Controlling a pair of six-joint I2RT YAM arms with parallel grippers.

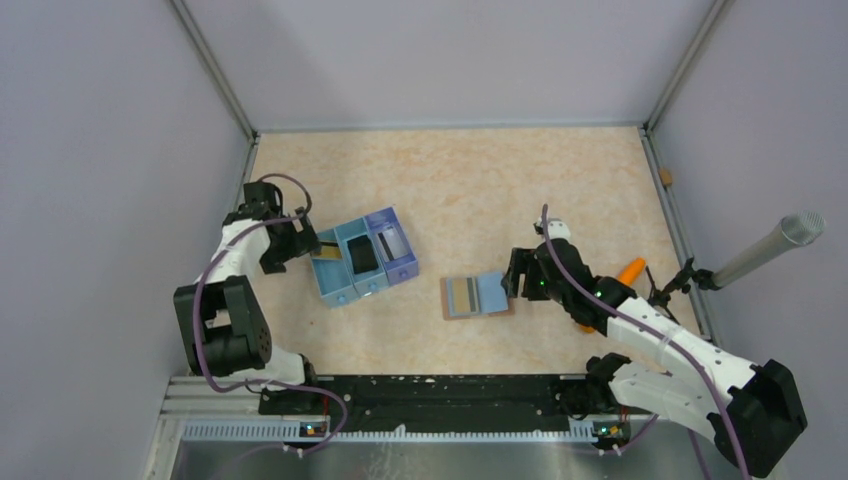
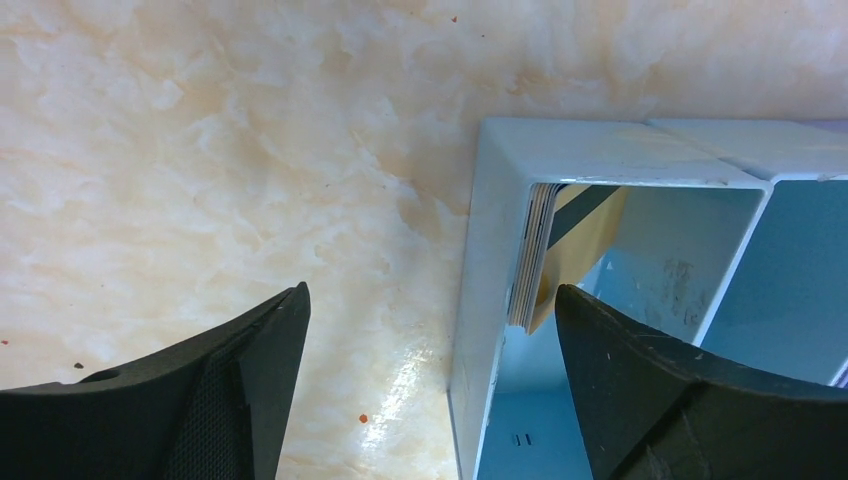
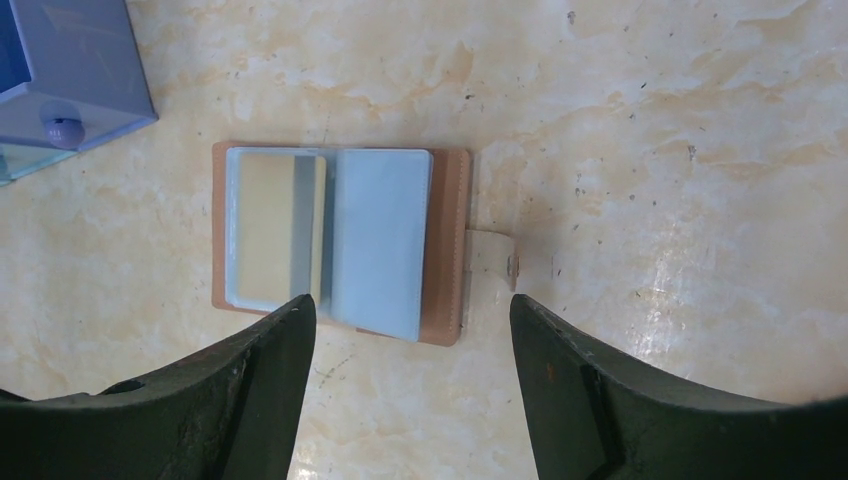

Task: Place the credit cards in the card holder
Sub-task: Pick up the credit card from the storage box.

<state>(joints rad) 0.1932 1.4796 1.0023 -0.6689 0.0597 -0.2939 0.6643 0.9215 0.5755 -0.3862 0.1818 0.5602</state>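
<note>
Nearest the bases, the holder (image 1: 478, 296) lies open and flat, a gold card (image 3: 270, 225) already under its sleeve, and the right gripper (image 1: 513, 272) hovers at its right edge, jaws wide and empty. Further out, the cards (image 2: 535, 255) stand on edge against the end wall of the box (image 2: 490, 250), and the left gripper (image 2: 430, 300) hangs right over them, spread wide, one finger (image 2: 240, 400) outside that wall and the other inside. So the left arm is the nearer one, with the stack's flat faces turned toward its fingers, though the wall sits in the gap too.
</note>
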